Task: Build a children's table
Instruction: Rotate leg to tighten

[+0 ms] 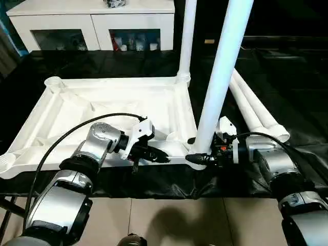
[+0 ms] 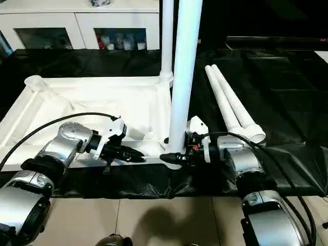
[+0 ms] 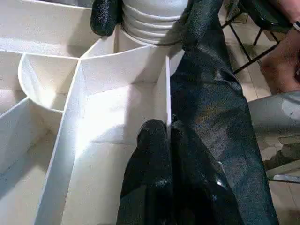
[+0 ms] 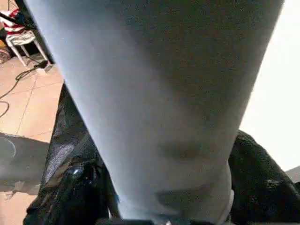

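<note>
Left eye view: the right gripper (image 1: pixel 200 157) brackets the base of an upright leg (image 1: pixel 221 72) at the upturned tabletop's (image 1: pixel 118 105) near corner socket, seemingly steadying it. The left gripper (image 1: pixel 163 158), fingers pressed together, pins the tabletop's near rim.

Two upright legs, the near leg (image 1: pixel 220 77) and the far leg (image 1: pixel 186 38), bar the tabletop (image 1: pixel 102 110) on its right edge; two loose legs (image 1: pixel 256 110) lie beyond; the ribbed middle lies open.
</note>
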Controlling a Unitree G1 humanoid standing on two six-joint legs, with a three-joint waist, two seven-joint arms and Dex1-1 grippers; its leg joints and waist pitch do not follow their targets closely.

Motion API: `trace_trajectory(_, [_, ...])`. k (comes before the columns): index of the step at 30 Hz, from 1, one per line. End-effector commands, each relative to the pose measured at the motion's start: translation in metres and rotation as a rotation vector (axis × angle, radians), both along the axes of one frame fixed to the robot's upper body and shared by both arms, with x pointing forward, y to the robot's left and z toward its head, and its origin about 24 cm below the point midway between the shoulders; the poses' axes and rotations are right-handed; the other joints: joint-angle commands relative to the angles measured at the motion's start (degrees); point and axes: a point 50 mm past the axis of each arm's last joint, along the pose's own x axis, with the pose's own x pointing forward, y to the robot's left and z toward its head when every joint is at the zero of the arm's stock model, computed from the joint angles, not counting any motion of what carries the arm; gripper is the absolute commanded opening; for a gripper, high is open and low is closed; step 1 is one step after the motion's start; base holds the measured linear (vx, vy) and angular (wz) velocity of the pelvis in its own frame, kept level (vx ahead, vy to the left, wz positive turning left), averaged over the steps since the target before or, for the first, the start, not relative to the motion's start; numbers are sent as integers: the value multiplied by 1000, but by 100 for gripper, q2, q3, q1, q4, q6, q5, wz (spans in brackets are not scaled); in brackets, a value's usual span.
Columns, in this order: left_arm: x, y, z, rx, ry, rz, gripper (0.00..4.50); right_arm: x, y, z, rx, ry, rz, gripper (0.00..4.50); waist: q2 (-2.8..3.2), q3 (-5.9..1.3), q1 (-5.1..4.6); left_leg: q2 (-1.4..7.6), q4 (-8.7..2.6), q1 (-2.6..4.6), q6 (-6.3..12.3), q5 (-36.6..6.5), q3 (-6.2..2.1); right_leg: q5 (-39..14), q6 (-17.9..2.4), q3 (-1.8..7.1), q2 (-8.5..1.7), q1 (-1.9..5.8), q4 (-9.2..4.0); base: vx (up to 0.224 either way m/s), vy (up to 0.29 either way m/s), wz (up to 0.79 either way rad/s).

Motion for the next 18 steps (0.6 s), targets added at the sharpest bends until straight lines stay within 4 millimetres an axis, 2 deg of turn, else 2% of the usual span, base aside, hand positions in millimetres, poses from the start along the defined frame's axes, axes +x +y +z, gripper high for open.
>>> trace_trajectory(1, [0,-20,7,-57,-13,-67,0,-4,10,-6,22,35,5,275,-99,-425,-3,396,-394,167,468,-1264,-163,-1168,-1619,250,-426,247,-347,0,0,0])
trace_trajectory(3, [4,-25,8,-59,-30,-5,0,-1,11,-10,28,28,-91,274,-106,-425,-1,398,-395,162,463,-1239,-165,-1162,-1625,247,-429,245,-340,0,0,0])
trace_trajectory(5, [13,-35,11,-72,-57,110,0,8,12,-16,-11,-10,-266,274,-111,-394,-23,400,-428,175,295,-1429,-176,-1548,-1541,246,-431,217,-378,0,0,0])
trace_trajectory(6, [18,-42,14,-80,-68,181,0,14,12,-20,-36,-26,-383,273,-102,-379,-66,384,-440,199,119,-1571,-188,-1844,-1474,256,-439,192,-404,0,0,0])
trace_trajectory(7, [22,-48,16,-84,-87,231,0,18,13,-21,-34,-25,-480,273,-111,-374,-85,363,-441,217,14,-1751,-204,-2188,-1377,249,-454,200,-448,0,0,0])
trace_trajectory(8, [23,-50,16,-84,-90,243,0,19,13,-21,-31,-25,-503,272,-117,-375,-94,361,-447,218,-8,-1795,-208,-2285,-1330,251,-459,205,-467,0,0,0])
trace_trajectory(9, [28,-60,18,-84,-107,318,0,26,14,-22,-7,-21,-647,272,-132,-377,-113,348,-444,207,4,-1752,-205,-2317,-1272,257,-456,205,-483,0,0,0])
trace_trajectory(10, [30,-67,19,-93,-113,363,0,29,14,-23,-3,-13,-727,272,-99,-383,-120,352,-440,228,8,-1738,-208,-2246,-1251,264,-451,190,-493,0,0,0])
trace_trajectory(12, [32,-72,20,-99,-115,392,0,30,14,-24,-5,-8,-778,272,-126,-394,-129,338,-433,200,63,-1642,-200,-2056,-1264,262,-438,213,-482,0,0,0])
trace_trajectory(13, [33,-79,21,-103,-122,429,0,32,15,-26,-23,-11,-846,272,-113,-411,-133,329,-420,174,161,-1441,-188,-1697,-1303,256,-416,223,-447,0,0,0])
trace_trajectory(14, [33,-86,21,-99,-136,456,0,34,18,-27,-28,-10,-910,272,-63,-417,-127,329,-415,188,168,-1420,-188,-1597,-1329,258,-415,216,-440,0,0,0])
trace_trajectory(15, [33,-95,20,-90,-158,488,0,37,23,-29,-33,-14,-1001,272,-84,-427,-152,331,-416,187,174,-1318,-181,-1350,-1372,260,-397,211,-424,0,0,0])
trace_trajectory(16, [33,-95,20,-90,-159,489,0,37,23,-29,-33,-15,-1003,272,-89,-445,-137,320,-399,196,227,-1236,-174,-1138,-1426,253,-401,229,-412,0,0,0])
trace_trajectory(17, [32,-97,19,-80,-173,479,0,37,26,-28,-20,-20,-1011,272,-98,-447,-138,309,-392,173,283,-1172,-172,-1036,-1443,249,-402,249,-397,0,0,0])
trace_trajectory(18, [31,-98,18,-74,-182,471,0,38,28,-27,-12,-25,-1012,307,-100,-454,-123,301,-380,152,392,-1064,-166,-910,-1452,242,-412,270,-393,0,0,0])
